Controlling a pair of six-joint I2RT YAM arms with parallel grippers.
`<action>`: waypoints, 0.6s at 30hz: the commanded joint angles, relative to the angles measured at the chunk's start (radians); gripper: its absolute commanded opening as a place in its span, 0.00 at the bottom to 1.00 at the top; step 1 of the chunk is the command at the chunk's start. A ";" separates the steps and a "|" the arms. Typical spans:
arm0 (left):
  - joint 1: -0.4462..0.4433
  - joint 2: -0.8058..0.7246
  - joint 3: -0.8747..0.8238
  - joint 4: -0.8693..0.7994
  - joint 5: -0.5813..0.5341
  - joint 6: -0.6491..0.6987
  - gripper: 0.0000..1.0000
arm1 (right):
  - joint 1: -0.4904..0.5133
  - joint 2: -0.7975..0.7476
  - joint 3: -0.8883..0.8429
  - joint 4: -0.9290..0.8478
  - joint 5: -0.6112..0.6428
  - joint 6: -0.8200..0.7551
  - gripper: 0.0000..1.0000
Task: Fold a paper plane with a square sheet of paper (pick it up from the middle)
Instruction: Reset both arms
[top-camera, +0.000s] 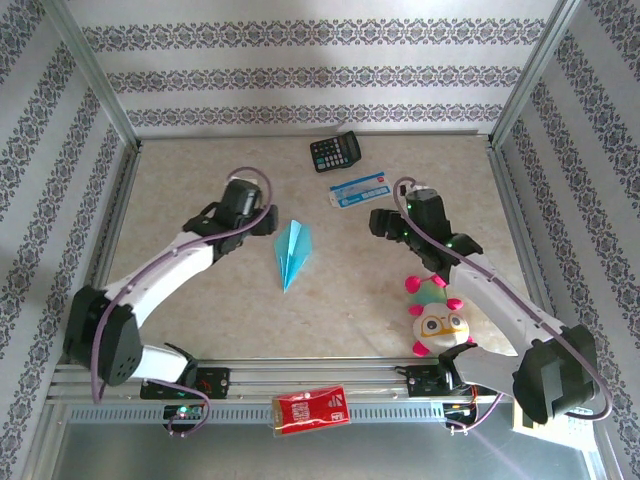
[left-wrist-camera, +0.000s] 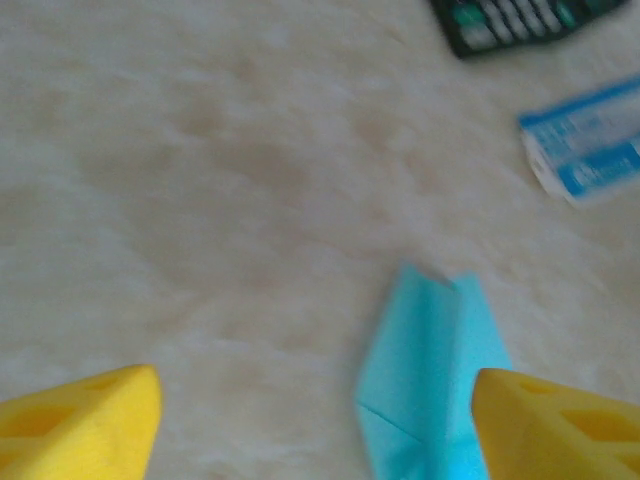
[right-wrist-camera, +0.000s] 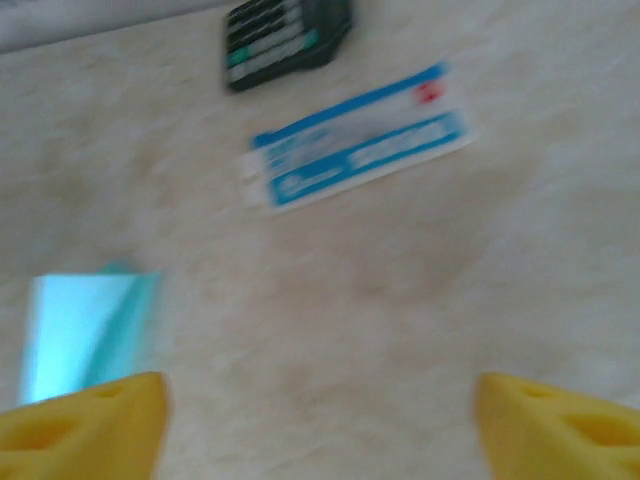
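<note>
Both arms are stretching forward and angling inward over the mottled beige table, wrists facing each other. The left gripper is hanging released, its blocky yellow fingers spread wide, just beside the paper plane. The right gripper is likewise splayed open, a little farther off. The plane, a slim creased turquoise dart, is lying flat between them, its nose pointing toward the bases.

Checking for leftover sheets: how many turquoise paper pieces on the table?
1. The slim folded light turquoise paper plane lies centred on the beige table, tip toward the near edge. The left arm and right arm cover some surface, so another could be hidden.
</note>
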 joint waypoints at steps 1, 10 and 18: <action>0.095 -0.088 -0.098 0.141 -0.133 0.095 0.95 | -0.049 0.000 0.016 -0.049 0.351 -0.170 0.98; 0.400 -0.072 -0.354 0.524 -0.045 0.211 1.00 | -0.309 0.026 -0.234 0.441 0.306 -0.293 0.98; 0.474 0.087 -0.468 0.856 0.070 0.241 1.00 | -0.354 0.164 -0.415 0.840 0.128 -0.311 0.98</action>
